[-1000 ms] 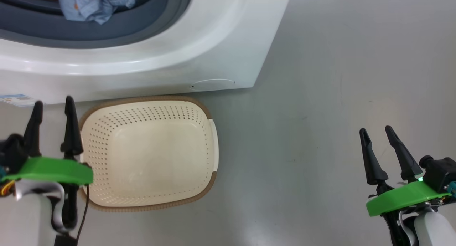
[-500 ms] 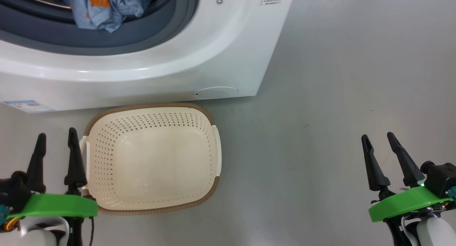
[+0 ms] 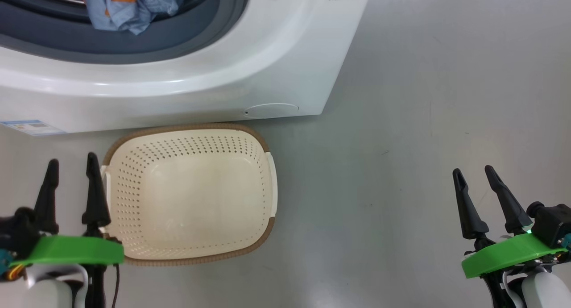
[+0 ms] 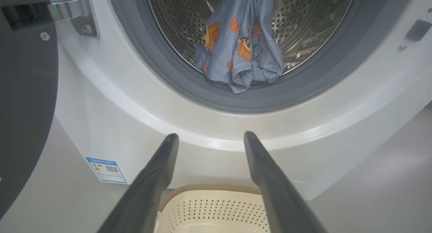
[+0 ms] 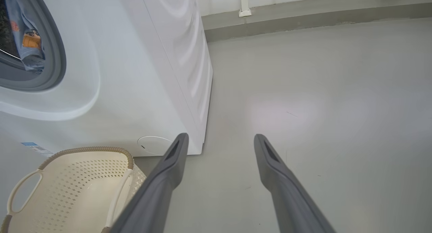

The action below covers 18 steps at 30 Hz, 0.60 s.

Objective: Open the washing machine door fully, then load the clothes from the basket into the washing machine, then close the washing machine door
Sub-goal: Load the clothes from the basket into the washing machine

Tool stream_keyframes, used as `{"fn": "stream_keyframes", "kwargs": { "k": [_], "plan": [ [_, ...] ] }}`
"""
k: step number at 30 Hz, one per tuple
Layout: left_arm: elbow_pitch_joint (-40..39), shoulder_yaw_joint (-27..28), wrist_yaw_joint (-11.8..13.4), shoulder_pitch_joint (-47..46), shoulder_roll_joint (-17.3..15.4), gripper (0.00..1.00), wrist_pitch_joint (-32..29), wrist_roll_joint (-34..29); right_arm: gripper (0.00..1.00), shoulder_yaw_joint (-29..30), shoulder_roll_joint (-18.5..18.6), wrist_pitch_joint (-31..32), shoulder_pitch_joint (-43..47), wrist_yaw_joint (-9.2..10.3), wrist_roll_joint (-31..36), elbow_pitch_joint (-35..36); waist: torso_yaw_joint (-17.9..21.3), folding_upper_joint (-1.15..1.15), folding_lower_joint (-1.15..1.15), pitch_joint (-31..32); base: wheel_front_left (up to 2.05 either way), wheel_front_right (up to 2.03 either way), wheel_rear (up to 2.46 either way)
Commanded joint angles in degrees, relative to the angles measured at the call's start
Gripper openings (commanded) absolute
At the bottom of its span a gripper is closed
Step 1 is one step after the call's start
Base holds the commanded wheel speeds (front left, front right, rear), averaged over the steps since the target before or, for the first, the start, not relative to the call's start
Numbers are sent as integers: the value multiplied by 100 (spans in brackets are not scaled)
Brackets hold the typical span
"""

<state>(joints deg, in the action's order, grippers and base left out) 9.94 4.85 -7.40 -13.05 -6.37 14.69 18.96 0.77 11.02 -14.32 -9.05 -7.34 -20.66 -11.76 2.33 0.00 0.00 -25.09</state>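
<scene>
Since the basket (image 3: 192,196) on the floor is empty and the clothes (image 3: 127,6) lie inside the washing machine (image 3: 232,85), the loading seems to be done. The opening is done too: in the left wrist view the washing machine door (image 4: 23,108) stands swung out at the left side, on its hinge (image 4: 72,13). What is left, I judge, is only to close this door.

Both grippers carry nothing. The left gripper (image 3: 72,160) has its fingers spread apart just beside the basket's left handle (image 3: 104,183). The right gripper (image 3: 472,170) is spread wide as well, well apart from the machine, over the bare grey floor (image 3: 401,120).

The basket sits close before the machine, below the round flap (image 3: 271,110) and near the blue label (image 3: 31,127). One thing may disturb the closing: the lower end of the fabric reaches onto the grey gasket (image 4: 236,103) at the drum's mouth, so the door could pinch it. Whether the basket blocks the door's swing, I cannot tell.
</scene>
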Motion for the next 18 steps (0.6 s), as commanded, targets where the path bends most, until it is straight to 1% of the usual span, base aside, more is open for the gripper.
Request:
{"fn": "stream_keyframes", "kwargs": {
  "k": [1,8,13,18],
  "plan": [
    [-106,151,-9,-176,-162,100,30,19,100,-99,50,-68,84,-14,27,134,-1,0,0,-27,0,0,0],
    [130,-95,-9,-779,-362,100,30,155,100,-121,-5,-68,-34,-14,39,145,18,0,0,-201,0,0,0],
    [378,-350,-9,-1445,-489,100,30,167,100,-134,-43,-68,-156,-14,51,165,39,0,0,-357,0,0,0],
    [785,-558,-9,-2151,-611,100,30,206,100,-182,-100,-68,-288,-14,62,180,109,0,0,-522,0,0,0]
  ]
}}
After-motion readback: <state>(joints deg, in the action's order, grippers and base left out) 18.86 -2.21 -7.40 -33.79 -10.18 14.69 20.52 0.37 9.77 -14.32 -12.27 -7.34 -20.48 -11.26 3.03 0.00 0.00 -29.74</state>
